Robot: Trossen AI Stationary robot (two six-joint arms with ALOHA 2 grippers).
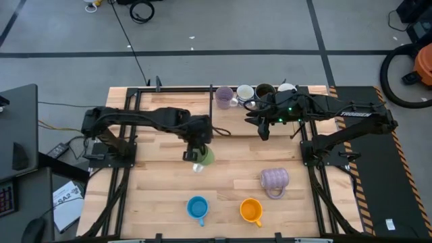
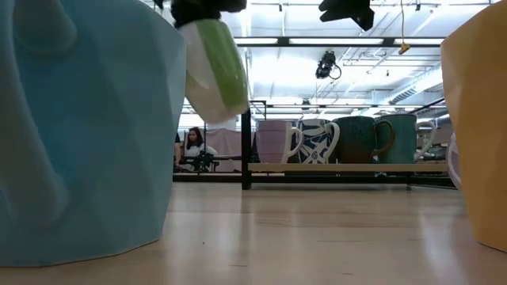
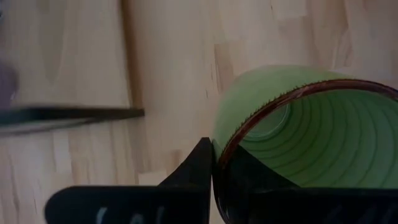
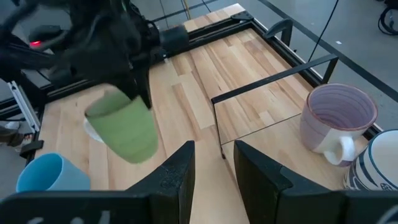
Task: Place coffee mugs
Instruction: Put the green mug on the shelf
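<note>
Left gripper [image 1: 196,152] over mid-counter, jaws clenched on the rim of the green mug [image 1: 204,156]; left wrist view shows one finger inside the mouth, one outside, wall pinched between them; mug is clear of the wooden counter [image 1: 162,196], hanging tilted, mouth toward the wrist.

Right gripper [image 1: 264,130] hovers near the back row, jaws part-way apart, grasping nothing; right wrist view shows bare wood between its fingers.

Back row along the far edge: lilac mug [image 1: 224,97], white mug [image 1: 244,93], dark grey-brown mug [image 1: 264,90]; a further green-teal mug is mostly hidden by the right arm. Loose on the near counter: ribbed lavender mug [image 1: 275,180] on its side, blue mug [image 1: 197,207], orange mug [image 1: 250,210], both upright.

Handling, as judged: glazed ceramic; stiff, brittle, smooth and likely slippery; moderately heavy for a rim pinch, so the weight hangs off-centre and the mug may swing or rotate in the jaws. Rim grip gives a narrow wall to hold, better than the wide body; handle is the alternative. Set down gently and level it first; a tilted drop risks chipping or tipping into neighbours.
</note>
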